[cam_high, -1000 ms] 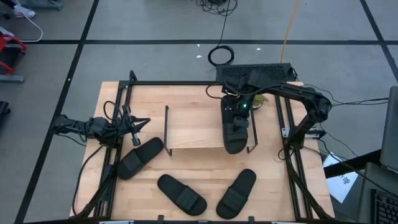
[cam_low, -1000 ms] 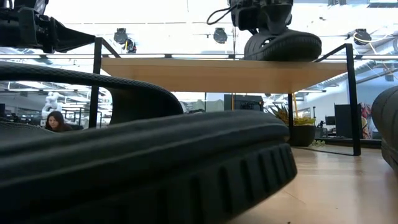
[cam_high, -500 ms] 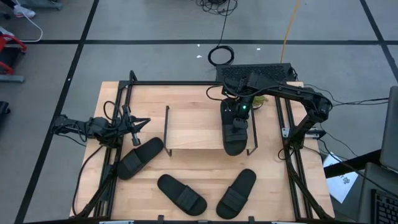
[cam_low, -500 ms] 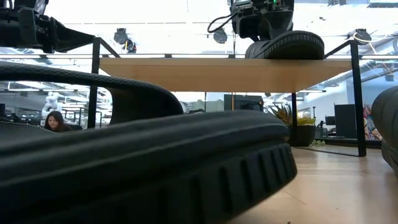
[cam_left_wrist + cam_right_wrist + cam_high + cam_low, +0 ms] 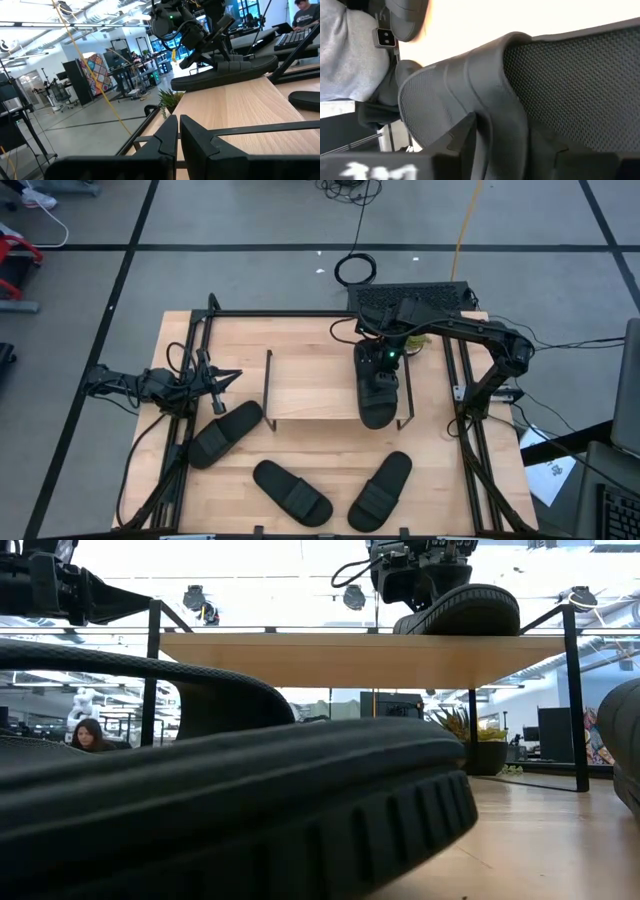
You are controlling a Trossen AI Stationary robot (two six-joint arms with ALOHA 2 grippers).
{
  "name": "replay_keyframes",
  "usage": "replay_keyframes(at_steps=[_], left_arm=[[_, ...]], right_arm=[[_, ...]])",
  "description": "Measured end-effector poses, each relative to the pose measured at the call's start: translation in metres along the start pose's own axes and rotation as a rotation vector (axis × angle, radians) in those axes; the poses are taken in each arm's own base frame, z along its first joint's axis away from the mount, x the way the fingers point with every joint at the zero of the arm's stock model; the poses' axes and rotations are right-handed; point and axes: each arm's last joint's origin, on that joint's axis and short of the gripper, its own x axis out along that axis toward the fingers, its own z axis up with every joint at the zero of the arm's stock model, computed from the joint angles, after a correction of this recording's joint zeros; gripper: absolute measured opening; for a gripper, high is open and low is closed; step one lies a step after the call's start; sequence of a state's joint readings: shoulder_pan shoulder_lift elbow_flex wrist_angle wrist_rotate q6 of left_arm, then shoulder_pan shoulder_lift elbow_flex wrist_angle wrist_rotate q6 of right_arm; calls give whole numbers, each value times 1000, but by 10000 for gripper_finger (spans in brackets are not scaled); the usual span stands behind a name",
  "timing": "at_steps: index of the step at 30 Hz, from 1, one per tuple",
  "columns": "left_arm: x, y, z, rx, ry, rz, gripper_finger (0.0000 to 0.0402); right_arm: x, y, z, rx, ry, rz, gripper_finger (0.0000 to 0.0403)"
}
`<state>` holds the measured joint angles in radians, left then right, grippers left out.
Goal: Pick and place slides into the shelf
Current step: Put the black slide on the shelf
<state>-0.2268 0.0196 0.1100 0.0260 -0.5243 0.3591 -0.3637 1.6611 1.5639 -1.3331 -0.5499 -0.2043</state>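
Little has shifted: the right gripper (image 5: pixel 378 366) is letting go of a slide (image 5: pixel 378 393) lying on the shelf (image 5: pixel 310 385) top's right end. Three slides lie on the table (image 5: pixel 440 470) before the shelf. The left gripper (image 5: pixel 222 379) waits shut, left of it.

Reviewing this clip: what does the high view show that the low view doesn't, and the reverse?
Only the high view shows all four slides: one on the shelf under the right gripper, three on the table, namely at the left, centre and right, with the left gripper idle at the table's left edge. Only the low view shows a person in the room behind. Both show that slide on the shelf's plank.
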Motion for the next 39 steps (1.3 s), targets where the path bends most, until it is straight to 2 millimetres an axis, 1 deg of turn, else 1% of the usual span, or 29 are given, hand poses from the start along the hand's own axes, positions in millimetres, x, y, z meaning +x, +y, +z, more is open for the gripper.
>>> replay_keyframes(at_steps=[4,11,18,21,26,33,39], left_arm=[[0,0,0,0,0,0,26],[0,0,0,0,0,0,26],[0,0,0,0,1,0,26],[0,0,0,0,0,0,26],[0,0,0,0,1,0,26],[0,0,0,0,0,0,26],[0,0,0,0,0,0,26]], right_arm=[[-1,1,0,-8,-9,-6,157],[-11,6,-2,-40,-70,-68,197],[-19,17,-5,-56,-123,-96,227],[-19,19,-6,-47,-122,-95,232],[-17,22,-7,-59,-102,-146,232],[-16,23,-7,-46,-96,-135,233],[-12,30,-8,-27,-77,-110,232]])
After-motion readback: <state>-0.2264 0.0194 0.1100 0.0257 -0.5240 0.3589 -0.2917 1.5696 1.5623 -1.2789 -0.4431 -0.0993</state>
